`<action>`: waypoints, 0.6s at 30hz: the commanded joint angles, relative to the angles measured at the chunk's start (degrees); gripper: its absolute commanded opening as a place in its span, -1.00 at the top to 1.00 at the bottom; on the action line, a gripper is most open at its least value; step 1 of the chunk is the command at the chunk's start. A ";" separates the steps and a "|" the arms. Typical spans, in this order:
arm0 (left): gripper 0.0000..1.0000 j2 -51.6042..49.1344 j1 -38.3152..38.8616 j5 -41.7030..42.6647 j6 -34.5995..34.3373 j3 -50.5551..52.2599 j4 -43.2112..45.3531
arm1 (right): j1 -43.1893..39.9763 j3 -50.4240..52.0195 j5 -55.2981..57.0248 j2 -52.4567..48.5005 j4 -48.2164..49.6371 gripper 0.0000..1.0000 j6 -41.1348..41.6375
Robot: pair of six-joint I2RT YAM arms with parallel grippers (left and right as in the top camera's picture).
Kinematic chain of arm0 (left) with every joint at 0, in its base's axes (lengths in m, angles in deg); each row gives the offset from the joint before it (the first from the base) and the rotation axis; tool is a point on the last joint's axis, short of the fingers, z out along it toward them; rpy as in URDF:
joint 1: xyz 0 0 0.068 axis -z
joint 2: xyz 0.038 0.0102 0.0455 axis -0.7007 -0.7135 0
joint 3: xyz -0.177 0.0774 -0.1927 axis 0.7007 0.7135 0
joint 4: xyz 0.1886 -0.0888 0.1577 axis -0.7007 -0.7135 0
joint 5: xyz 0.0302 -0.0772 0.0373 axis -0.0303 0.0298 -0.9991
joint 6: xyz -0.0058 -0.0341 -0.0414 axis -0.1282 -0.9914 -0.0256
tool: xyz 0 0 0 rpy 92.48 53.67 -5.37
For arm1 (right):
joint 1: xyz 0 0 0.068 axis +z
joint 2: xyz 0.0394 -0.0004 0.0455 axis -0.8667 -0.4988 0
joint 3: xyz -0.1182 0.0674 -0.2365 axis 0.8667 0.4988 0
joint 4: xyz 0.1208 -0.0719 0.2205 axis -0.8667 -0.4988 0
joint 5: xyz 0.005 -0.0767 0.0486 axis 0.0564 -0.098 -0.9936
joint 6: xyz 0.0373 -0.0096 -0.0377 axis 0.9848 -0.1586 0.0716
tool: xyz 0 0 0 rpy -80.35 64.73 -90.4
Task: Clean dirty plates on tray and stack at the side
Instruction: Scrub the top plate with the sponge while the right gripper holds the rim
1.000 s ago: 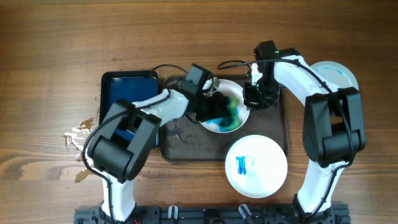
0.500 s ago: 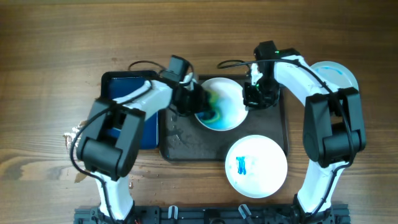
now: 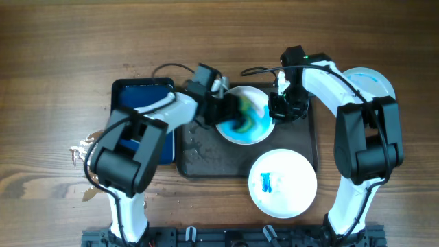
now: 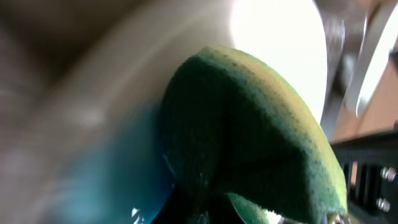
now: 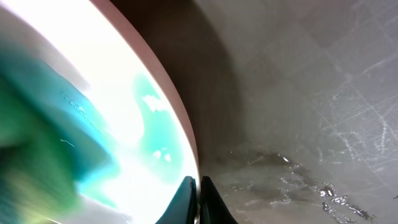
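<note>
On the brown wooden surface [image 3: 62, 48], farthest left sits one small narrow dark blue tray [image 3: 140, 92], with the left arm crossing above it. Beside it lies one large dark grey rectangular tray [image 3: 206, 161]. There are three round white plates. The first white plate [image 3: 259, 101] lies at the grey tray's far edge, washed with blue-green. The left tool [image 3: 230, 116] is clamped on one green and yellow sponge [image 3: 241, 123], which presses on this plate. The right tool [image 3: 280, 110] has its fingers together, pinching the same plate's right rim. The second white plate [image 3: 291, 175], with a small blue smear, overlaps the grey tray's near right corner. The third white plate [image 3: 374, 81] rests on the surface far right, off the tray, partly under the right arm
</note>
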 commanded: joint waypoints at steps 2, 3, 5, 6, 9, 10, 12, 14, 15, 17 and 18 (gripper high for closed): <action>0.92 -2.03 -3.78 -21.38 8.37 1.14 -7.15 | 0.15 0.50 -0.04 -0.98 -1.14 0.91 0.00; 0.92 -2.03 -3.50 -23.43 9.05 1.14 -8.76 | 0.15 0.50 -0.04 -0.98 -1.11 0.91 0.00; 0.92 -2.03 -2.64 -31.23 8.63 1.11 -12.94 | 0.15 0.50 -0.07 -0.98 -1.14 0.91 0.04; 0.92 -2.01 -2.23 -34.64 7.45 1.11 -14.82 | 0.15 0.50 -0.04 -0.98 -1.14 0.91 0.02; 0.92 -2.01 -1.11 -37.64 4.70 1.03 -20.79 | 0.15 0.50 -0.04 -0.98 -1.07 0.91 -0.04; 0.92 -2.01 -0.37 -34.05 6.25 1.03 -21.57 | 0.15 0.50 -0.04 -0.98 -1.05 0.91 -0.09; 0.92 -2.01 1.66 -21.46 12.52 1.03 -19.82 | 0.15 0.50 -0.04 -0.98 -0.98 0.91 -0.13; 0.92 -2.01 4.28 -9.29 13.51 1.03 -16.22 | 0.15 0.50 -0.07 -0.98 -1.01 0.91 -0.11; 0.92 -2.01 6.23 -2.51 13.09 1.03 -13.44 | 0.15 0.50 -0.07 -0.98 -1.03 0.91 -0.11; 0.92 -2.01 9.81 5.88 10.80 1.03 -7.43 | 0.15 0.50 -0.04 -0.98 -0.98 0.91 -0.11; 0.92 -2.01 10.82 6.82 9.92 1.03 -5.51 | 0.15 0.50 -0.04 -0.98 -1.01 0.92 -0.09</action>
